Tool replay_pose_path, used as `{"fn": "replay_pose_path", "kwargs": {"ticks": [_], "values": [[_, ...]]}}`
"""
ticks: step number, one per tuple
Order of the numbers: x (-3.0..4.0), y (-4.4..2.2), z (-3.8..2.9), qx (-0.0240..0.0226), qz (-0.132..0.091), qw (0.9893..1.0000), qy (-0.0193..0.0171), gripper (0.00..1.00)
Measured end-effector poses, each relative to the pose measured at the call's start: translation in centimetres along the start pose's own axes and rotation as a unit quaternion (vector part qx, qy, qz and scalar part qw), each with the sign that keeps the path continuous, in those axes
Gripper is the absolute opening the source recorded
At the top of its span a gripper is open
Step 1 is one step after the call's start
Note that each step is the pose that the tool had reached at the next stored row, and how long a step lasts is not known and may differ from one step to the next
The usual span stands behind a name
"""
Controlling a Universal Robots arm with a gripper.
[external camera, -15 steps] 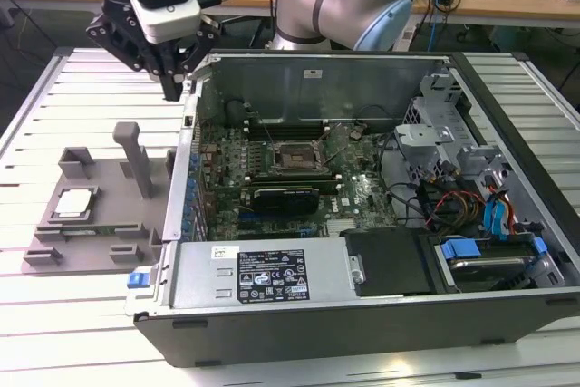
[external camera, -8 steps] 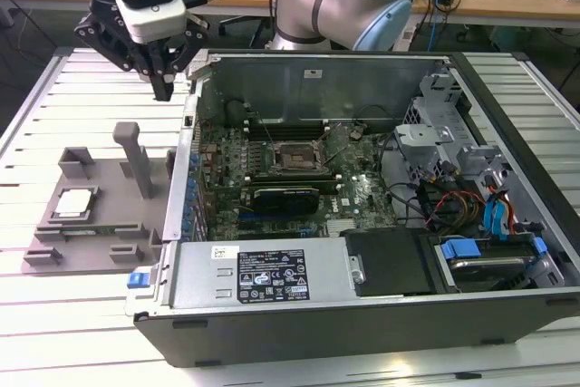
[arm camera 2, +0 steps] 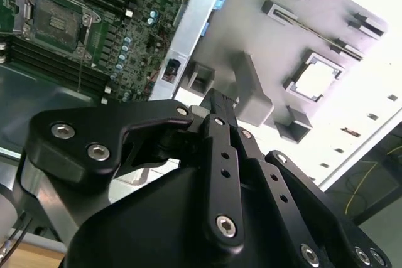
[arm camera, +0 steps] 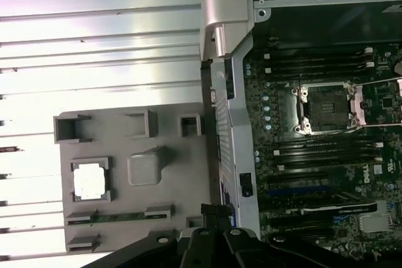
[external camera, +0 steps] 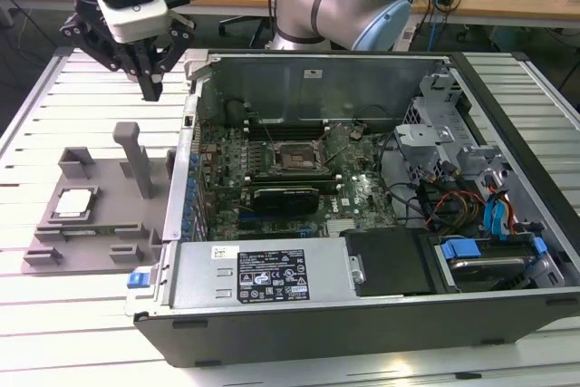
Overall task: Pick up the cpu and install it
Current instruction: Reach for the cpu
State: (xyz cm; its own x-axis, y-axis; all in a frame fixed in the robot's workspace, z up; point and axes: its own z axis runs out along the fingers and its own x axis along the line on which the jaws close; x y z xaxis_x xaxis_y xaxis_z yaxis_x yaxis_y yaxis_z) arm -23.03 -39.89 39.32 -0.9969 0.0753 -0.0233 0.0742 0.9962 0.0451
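Reading from the exterior view's left: the grey tray [external camera: 53,256] lies on the slatted table [external camera: 54,333], and the cpu [external camera: 74,203] sits flat in a square recess towards the tray's left side, its pale metal top facing up. You can find the same chip in both wrist views [arm camera 2: 317,80] [arm camera: 88,180], seated in its pocket and touched by nothing. An upright grey post [external camera: 136,156] stands on the tray to the right of the chip. Above and beyond that post, on the far side of the tray, hangs the gripper [external camera: 152,90]; its fingers are drawn together to a narrow tip, they hold nothing, and they are well apart from the cpu. Further right stands the open computer case [external camera: 272,274], with the motherboard [external camera: 362,192] lying flat inside it and the black socket [external camera: 294,159] near the board's middle, its frame open and its seat unoccupied. Judge the task as barely begun: the pick-up is not yet made, and both the carry across the case wall and the seating in the socket remain to be done.
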Motion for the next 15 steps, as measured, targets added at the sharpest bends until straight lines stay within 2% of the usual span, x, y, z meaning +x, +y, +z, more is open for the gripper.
{"fn": "replay_pose_path", "kwargs": {"ticks": [11, 13, 15], "values": [[1.66, -0.12, -0.05, 0.0000, 0.000, 1.0000, 0.0000, 0.11], [2.40, -0.18, -0.06, 0.0000, 0.000, 1.0000, 0.0000, 0.11], [2.72, -0.20, -0.07, 0.0000, 0.000, 1.0000, 0.0000, 0.11]]}}
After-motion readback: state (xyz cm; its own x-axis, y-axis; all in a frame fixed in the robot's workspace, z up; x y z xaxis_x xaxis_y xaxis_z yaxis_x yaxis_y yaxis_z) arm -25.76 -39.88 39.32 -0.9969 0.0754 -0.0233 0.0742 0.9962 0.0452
